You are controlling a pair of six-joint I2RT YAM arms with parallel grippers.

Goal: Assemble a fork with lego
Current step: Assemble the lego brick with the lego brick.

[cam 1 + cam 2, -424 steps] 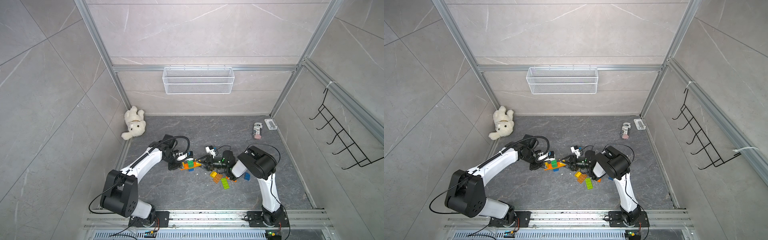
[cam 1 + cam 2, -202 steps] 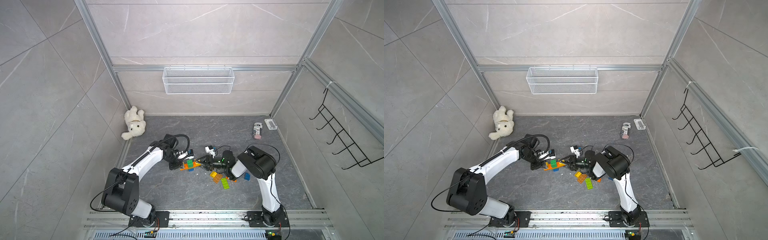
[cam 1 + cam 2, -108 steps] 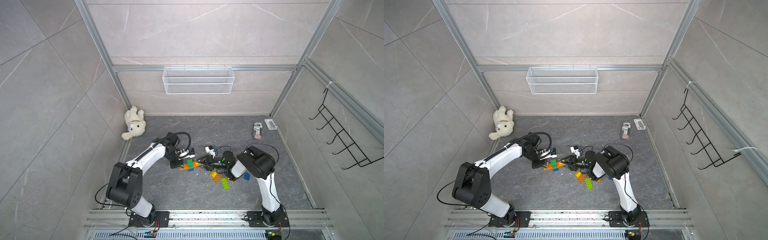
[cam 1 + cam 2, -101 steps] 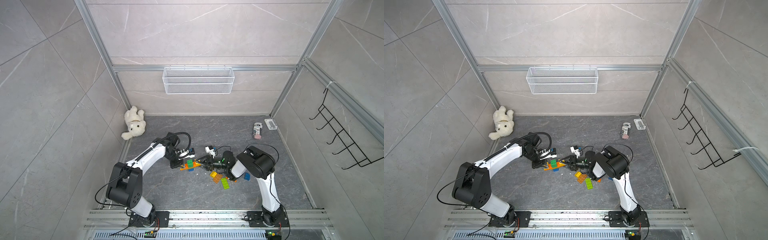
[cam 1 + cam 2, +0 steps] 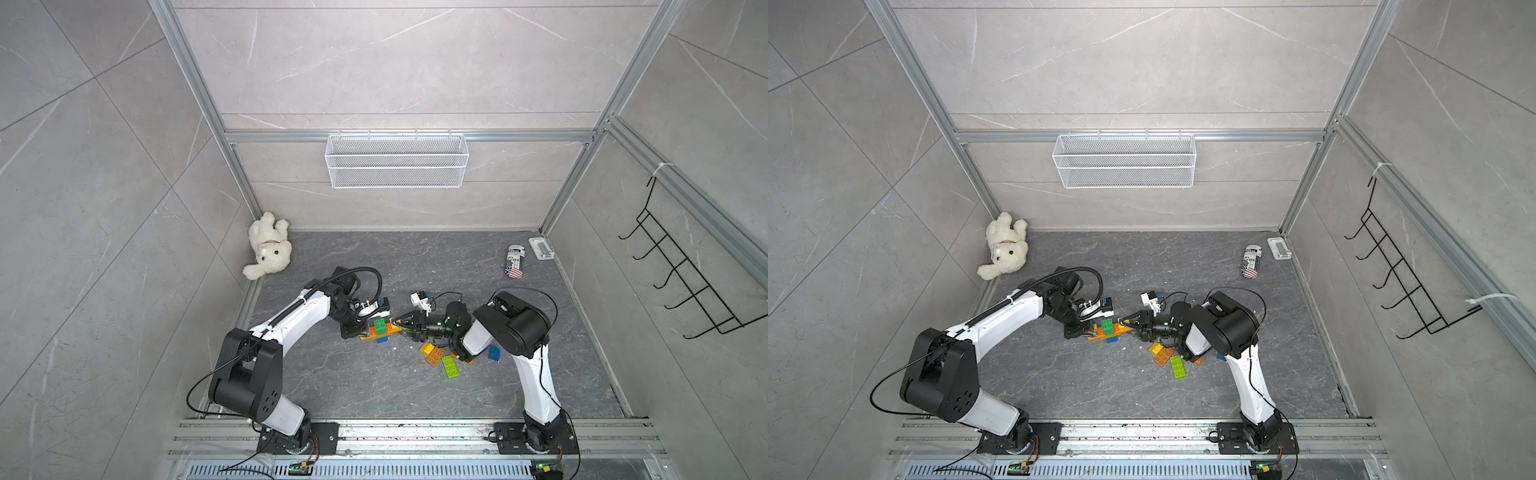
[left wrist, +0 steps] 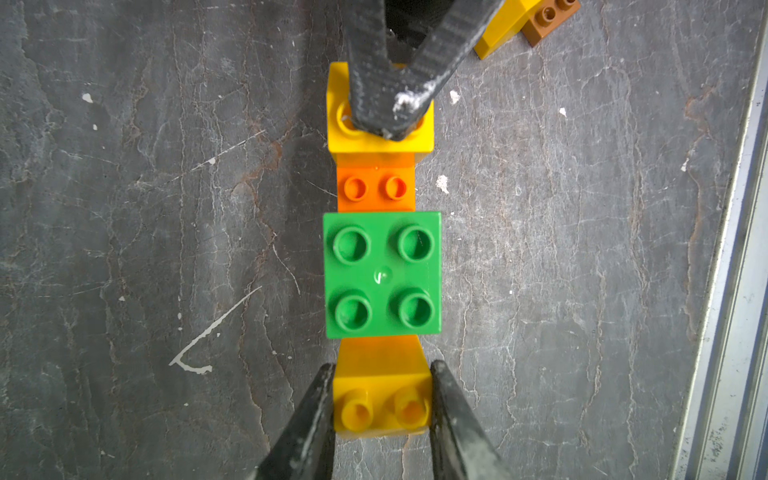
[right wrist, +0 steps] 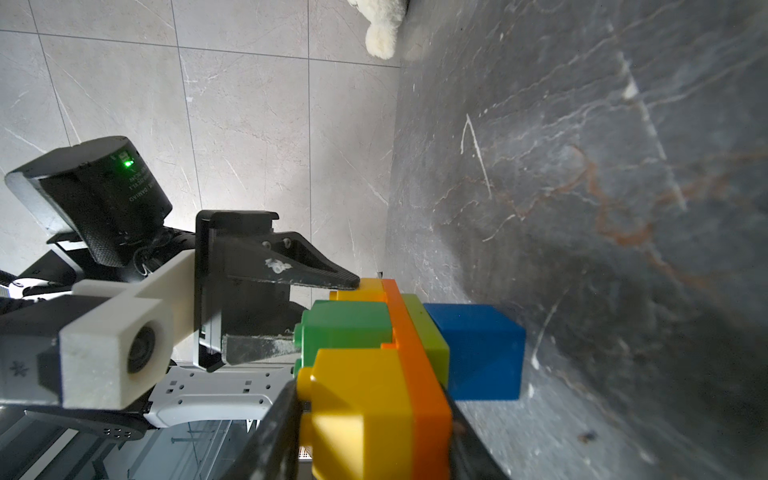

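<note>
We see the left arm stretched low from its base rail toward the middle of the dark tabletop, forearm nearly level. Its left gripper pinches the yellow end brick of the lego assembly from both sides. The right arm rises from its base, folds at the elbow and reaches across toward it. The right gripper is clamped on the other yellow end brick together with the plate under it. The assembly thus sits mid-table between the two grippers, held at both ends; we cannot tell whether its underside touches the tabletop. We count six pieces in it: one long orange plate, the two yellow bricks on top at its ends, one green brick on top between them, and one lime brick and one blue brick beneath. Near the right gripper lie five loose pieces: one loose yellow brick, one brown brick, one loose lime brick, one loose blue brick and one small orange piece partly hidden by the arm. One teddy bear and one can lie toward the far corners.
</note>
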